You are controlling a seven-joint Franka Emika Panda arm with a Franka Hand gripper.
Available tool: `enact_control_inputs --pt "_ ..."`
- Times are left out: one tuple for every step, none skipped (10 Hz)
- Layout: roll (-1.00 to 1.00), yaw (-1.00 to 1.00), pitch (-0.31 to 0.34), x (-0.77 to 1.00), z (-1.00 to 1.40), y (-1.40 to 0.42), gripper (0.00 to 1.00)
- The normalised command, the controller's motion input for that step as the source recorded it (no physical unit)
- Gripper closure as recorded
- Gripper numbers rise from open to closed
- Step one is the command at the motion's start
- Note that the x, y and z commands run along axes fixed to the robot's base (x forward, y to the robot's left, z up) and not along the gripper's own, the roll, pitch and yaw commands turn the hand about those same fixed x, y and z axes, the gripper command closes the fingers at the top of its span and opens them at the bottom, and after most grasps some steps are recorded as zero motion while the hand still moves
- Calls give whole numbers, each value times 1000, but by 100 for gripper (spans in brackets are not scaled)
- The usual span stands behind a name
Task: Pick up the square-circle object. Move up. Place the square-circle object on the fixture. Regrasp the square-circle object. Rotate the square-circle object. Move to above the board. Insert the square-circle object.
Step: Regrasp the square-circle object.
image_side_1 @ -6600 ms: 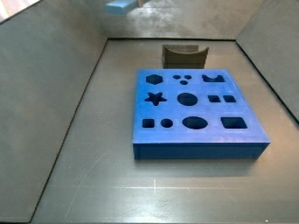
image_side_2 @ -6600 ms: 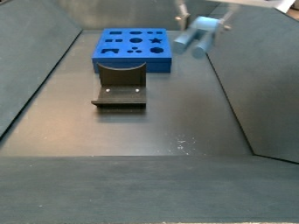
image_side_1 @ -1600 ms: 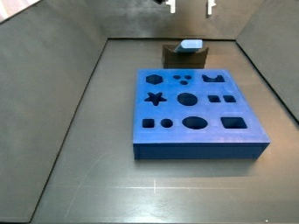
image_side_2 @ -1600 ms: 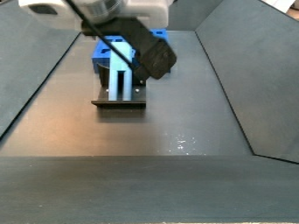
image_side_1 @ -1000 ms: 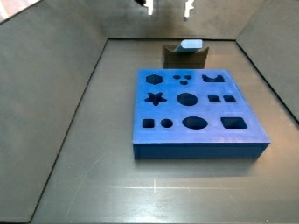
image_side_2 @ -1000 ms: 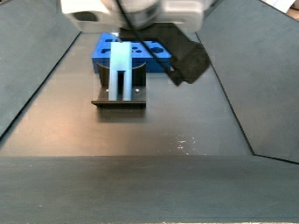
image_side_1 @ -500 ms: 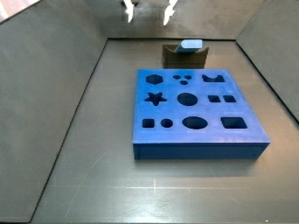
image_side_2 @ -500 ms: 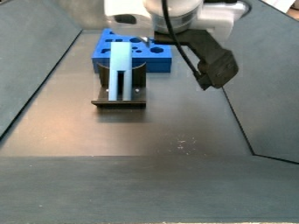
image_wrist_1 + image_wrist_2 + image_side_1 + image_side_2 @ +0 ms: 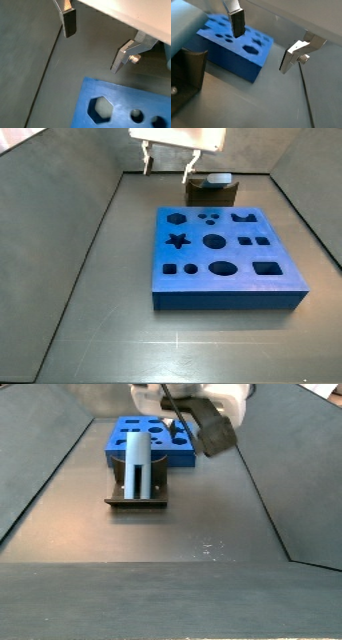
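The square-circle object [image 9: 136, 464], a slim light blue-grey peg, rests in the notch of the dark fixture [image 9: 136, 500]. Its squarish end [image 9: 217, 177] shows on top of the fixture [image 9: 211, 194]. The blue board [image 9: 227, 256] lies in front of the fixture and also shows in both wrist views [image 9: 123, 107] [image 9: 230, 44]. My gripper [image 9: 167, 170] hangs open and empty above the floor, beside the fixture and apart from the peg. Both wrist views show its fingers [image 9: 69, 22] [image 9: 237, 22] wide apart with nothing between them. The peg shows in the second wrist view.
Sloping grey walls [image 9: 60, 218] enclose the dark floor [image 9: 107, 328] on all sides. A dark upright block [image 9: 191, 75] stands close beside the board in a wrist view.
The open gripper has come lower and its white hand now shows in a side view. It has shifted away from over the fixture. The peg is now in the fixture.
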Motion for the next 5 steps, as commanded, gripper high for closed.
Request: enact_control_inputs --pt "1000 -912 -181 -35 -11 -41 0" --pt "1000 -912 -198 -25 -12 -27 0" --pt "1000 -914 -212 -28 -3 -21 0" --pt "1000 -914 -225 -35 6 -22 0" --pt "1000 -912 -240 -37 2 -20 0"
